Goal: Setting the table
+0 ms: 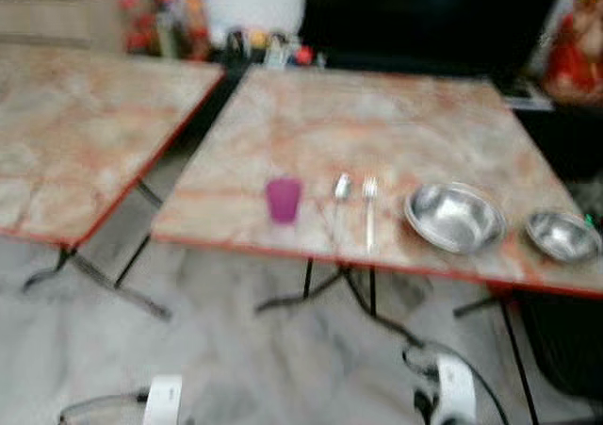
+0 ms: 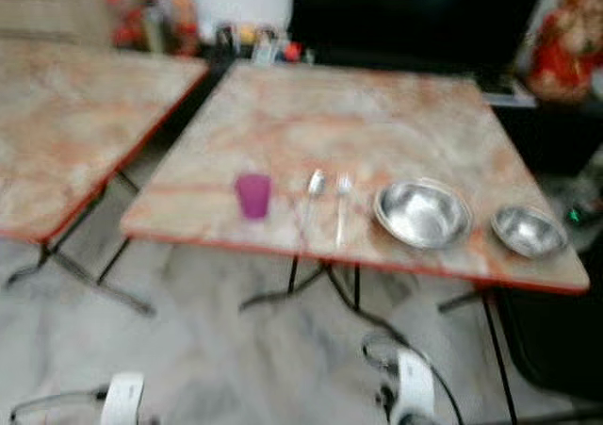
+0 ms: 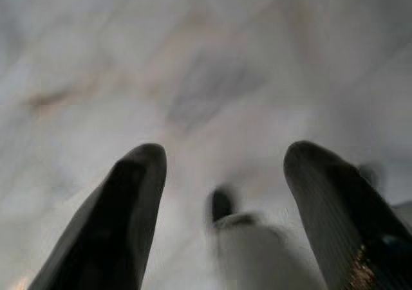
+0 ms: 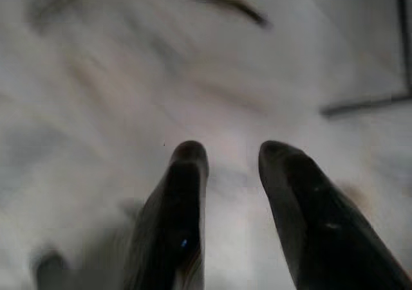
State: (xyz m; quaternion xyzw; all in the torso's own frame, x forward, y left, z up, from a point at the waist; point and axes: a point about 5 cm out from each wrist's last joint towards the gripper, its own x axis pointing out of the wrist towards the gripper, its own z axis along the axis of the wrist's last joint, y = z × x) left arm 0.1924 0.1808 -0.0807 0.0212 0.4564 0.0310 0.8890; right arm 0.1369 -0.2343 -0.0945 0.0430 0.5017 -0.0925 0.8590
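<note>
Evidently both arms hang idle over the floor, left tool [image 3: 219, 174] and right tool [image 4: 232, 168] spread and empty, since the cup [image 1: 283, 200], spoon [image 1: 342, 188], fork [image 1: 369, 208] and two bowls [image 1: 454, 218] already line the worktop's [image 1: 377, 114] near edge.

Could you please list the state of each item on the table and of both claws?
Purple cup: upright, near the table's front edge.
Spoon: lying flat beside the fork.
Fork: lying flat.
Large steel bowl: upright, empty.
Small steel bowl: upright, empty.
Left claw: open, empty, above the floor.
Right claw: open, empty, above the floor.
</note>
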